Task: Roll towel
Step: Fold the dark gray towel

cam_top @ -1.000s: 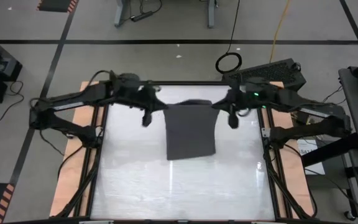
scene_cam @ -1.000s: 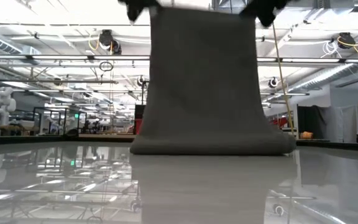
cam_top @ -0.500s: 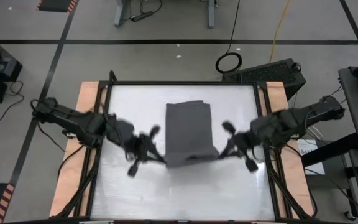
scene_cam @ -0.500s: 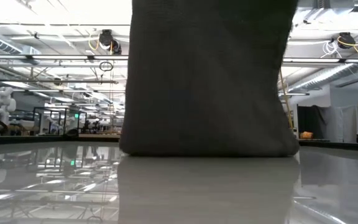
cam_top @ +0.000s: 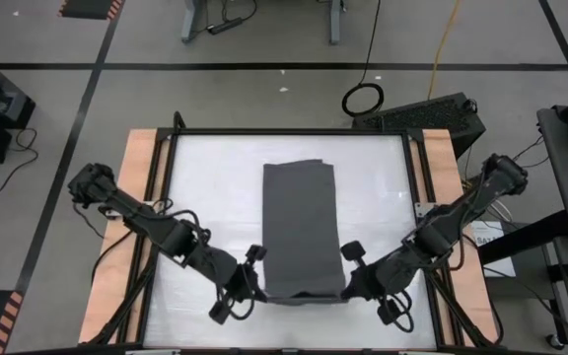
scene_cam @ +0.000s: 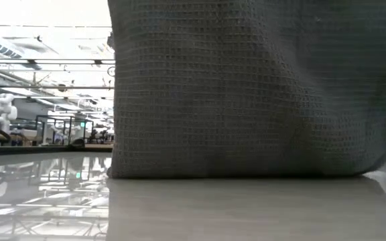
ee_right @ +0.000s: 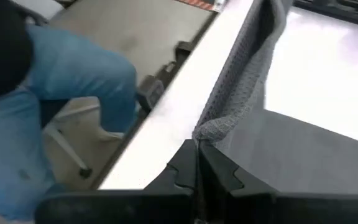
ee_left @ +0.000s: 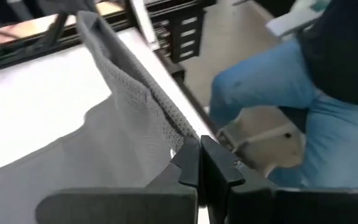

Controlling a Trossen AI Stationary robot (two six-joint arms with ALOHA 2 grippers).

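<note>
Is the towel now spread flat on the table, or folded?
Neither fully: the towel lies mostly flat, but both grippers hold its near corners raised.

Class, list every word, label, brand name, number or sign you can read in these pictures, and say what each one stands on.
None can be read.
Towel: plain weave, no label or print showing.
Table: bare white top, unmarked.
Left pincer and right pincer, each shut on a towel corner: no lettering visible.
Paper beside the table's right edge: may carry print, too small to read.
</note>
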